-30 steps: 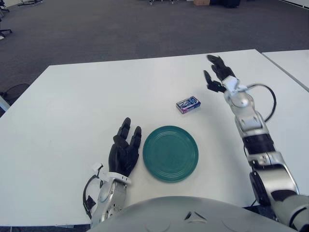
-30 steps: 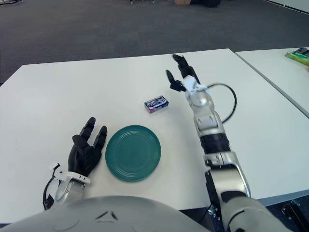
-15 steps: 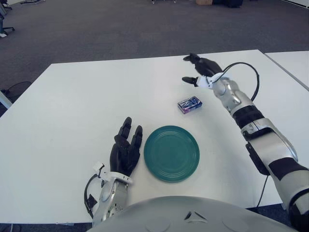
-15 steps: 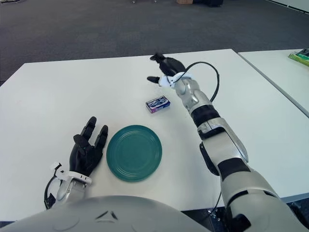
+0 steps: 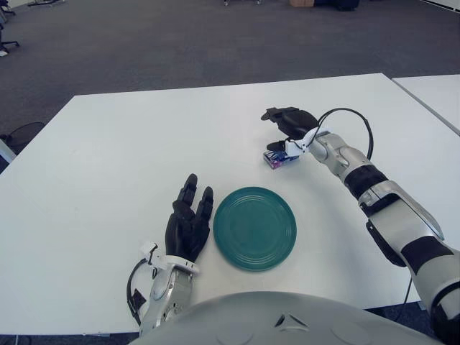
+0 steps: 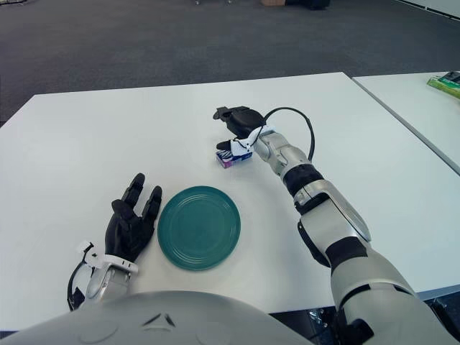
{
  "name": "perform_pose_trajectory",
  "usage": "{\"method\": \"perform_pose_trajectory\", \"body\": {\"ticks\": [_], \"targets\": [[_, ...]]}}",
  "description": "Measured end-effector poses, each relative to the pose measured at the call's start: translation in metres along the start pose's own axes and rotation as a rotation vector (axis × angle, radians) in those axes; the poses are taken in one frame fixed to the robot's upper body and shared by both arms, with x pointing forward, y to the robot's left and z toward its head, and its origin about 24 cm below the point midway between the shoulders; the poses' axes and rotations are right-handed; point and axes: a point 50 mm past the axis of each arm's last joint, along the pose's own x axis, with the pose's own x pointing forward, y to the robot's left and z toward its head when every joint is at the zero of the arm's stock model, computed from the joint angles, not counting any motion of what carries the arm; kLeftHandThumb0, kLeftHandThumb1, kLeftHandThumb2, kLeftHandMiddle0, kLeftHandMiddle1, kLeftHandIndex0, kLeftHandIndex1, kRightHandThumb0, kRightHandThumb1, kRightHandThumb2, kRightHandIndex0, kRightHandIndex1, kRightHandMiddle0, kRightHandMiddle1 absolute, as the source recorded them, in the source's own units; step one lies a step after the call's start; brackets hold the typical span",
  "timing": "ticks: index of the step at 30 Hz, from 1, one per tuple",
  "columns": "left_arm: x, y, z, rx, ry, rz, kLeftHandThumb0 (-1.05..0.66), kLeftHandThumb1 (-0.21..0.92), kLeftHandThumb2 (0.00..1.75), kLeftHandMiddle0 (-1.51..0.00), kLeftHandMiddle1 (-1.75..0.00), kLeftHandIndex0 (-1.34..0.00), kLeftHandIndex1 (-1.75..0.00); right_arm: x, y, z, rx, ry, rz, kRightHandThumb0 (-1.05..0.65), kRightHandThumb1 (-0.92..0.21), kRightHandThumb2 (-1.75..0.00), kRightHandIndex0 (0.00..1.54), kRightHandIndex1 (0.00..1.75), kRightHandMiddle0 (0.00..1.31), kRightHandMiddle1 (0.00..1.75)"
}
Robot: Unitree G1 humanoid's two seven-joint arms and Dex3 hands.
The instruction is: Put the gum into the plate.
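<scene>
A robot's right hand reaches over a gum pack on a white table.

From left: the left hand (image 5: 188, 226), fingers spread and empty, shows just left of the green plate (image 5: 254, 228). Beyond the plate lies the gum pack (image 5: 277, 158), on the table (image 5: 108, 158), with the right hand (image 5: 289, 123) over it, fingers arched apart, thumb at the pack.

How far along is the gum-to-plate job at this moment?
Early stage. Nothing is delivered: the green plate holds nothing, and the gum pack lies on the table beyond it. In hand: the right hand is over the pack, fingers open around it, no grasp visible. Left: grasp, lift, place. The left hand shows beside the plate's left.
</scene>
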Motion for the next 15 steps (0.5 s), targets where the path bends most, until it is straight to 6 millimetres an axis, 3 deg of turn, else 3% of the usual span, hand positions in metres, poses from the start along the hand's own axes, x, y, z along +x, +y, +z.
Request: {"method": "perform_pose_trajectory", "body": {"ticks": [7, 15], "targets": [[0.0, 0.0, 0.0, -0.004, -0.002, 0.0, -1.05, 0.92, 0.98, -0.02, 0.0, 0.0, -0.12, -0.02, 0.041, -0.001, 0.005, 0.008, 0.117, -0.77, -0.92, -0.51, 0.31, 0.0, 0.0, 0.66], [0.0, 0.0, -0.001, -0.012, 0.005, -0.002, -1.05, 0.92, 0.99, -0.02, 0.0, 0.0, -0.11, -0.031, 0.044, -0.004, -0.004, 0.006, 0.112, -0.73, -0.92, -0.52, 0.32, 0.01, 0.0, 0.61]]}}
